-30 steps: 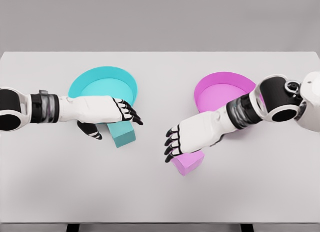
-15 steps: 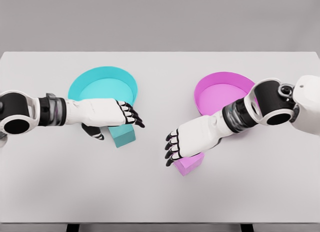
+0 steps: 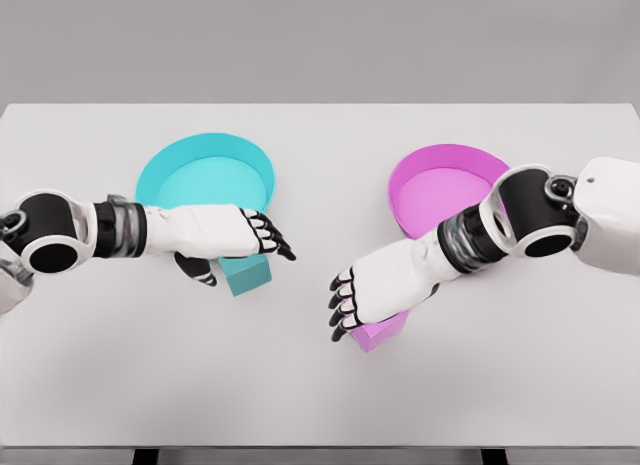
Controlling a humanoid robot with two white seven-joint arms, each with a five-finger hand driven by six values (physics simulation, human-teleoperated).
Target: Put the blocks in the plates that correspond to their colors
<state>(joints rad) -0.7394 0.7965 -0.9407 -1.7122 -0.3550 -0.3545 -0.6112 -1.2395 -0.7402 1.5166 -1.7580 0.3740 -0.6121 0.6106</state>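
Under the left robot hand (image 3: 225,235), teal block (image 3: 246,272); under the right, pink block (image 3: 378,332)

On the white worktop (image 3: 320,385), the round cyan plate (image 3: 205,173) sits left of centre and the round magenta plate (image 3: 440,190) right of centre. The cyan cube block (image 3: 247,273) lies just below the former, the magenta cube block (image 3: 378,332) below the latter.

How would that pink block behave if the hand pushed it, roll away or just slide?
The pink block shows flat faces and straight edges, so it would probably slide, not roll. It looks rigid, unlikely to squash. The white table looks smooth, so it may skid easily.
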